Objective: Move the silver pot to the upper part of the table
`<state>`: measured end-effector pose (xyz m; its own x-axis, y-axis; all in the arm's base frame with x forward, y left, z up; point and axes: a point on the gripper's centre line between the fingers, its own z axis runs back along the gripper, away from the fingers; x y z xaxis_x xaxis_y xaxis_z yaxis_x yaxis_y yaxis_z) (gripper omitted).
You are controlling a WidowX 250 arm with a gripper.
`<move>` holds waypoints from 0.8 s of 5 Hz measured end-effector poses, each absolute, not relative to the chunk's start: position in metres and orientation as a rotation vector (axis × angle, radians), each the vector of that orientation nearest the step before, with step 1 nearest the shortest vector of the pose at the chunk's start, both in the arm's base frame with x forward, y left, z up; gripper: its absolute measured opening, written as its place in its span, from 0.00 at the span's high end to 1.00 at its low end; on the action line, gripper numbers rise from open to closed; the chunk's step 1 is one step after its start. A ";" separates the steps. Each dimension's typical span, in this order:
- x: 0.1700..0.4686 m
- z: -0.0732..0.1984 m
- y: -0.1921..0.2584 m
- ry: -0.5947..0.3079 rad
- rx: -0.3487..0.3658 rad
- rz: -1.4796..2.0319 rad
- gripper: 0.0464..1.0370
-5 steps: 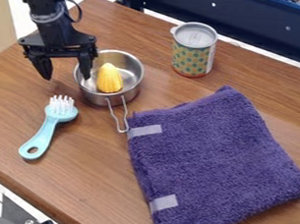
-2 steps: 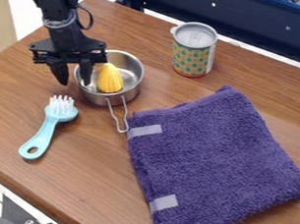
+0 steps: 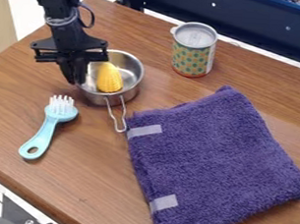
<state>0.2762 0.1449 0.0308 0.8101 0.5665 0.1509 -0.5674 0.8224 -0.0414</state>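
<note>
- Silver pot: on the wooden table, about 10–11 o'clock from the middle of the view. Bowl upright, opening up.
- Pot long axis: runs roughly 11:30 to 5:30, bowl at the upper end, wire handle at the lower.
- Handle points a touch to the right of 6 o'clock, nearly straight down the view. Looped tip just beside the towel's left edge; can't tell if touching.
- Gripper: at the pot's 8–9 o'clock side, hanging down, arm coming in from 11 o'clock.
- Fingers: brought close together, pinching the pot's wall at the rim, one outside, one inside the bowl. Lower tips partly overlap the pot, exact contact spot hard to see.
- Yellow corn: inside the bowl, off toward its 8 o'clock side, narrow end at 12 o'clock, wide end at 6.
- Blue brush: on table, 7 o'clock from the bowl, near but apart. White bristles at its 12–1 o'clock end, handle with hole toward 7.
- Can: upright, 2 o'clock from the bowl, well apart, dotted side, silver-grey top, small tab at 10 o'clock.
- Purple towel: folded flat, 4–5 o'clock from the bowl, two pale strips along its left edge.
</note>
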 end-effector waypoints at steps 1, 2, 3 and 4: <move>0.275 0.034 0.143 -0.139 -0.030 0.625 0.99; 0.272 0.048 0.141 -0.096 -0.064 0.617 0.99; 0.272 0.076 0.138 -0.101 -0.113 0.628 0.99; 0.269 0.091 0.130 -0.070 -0.162 0.649 0.99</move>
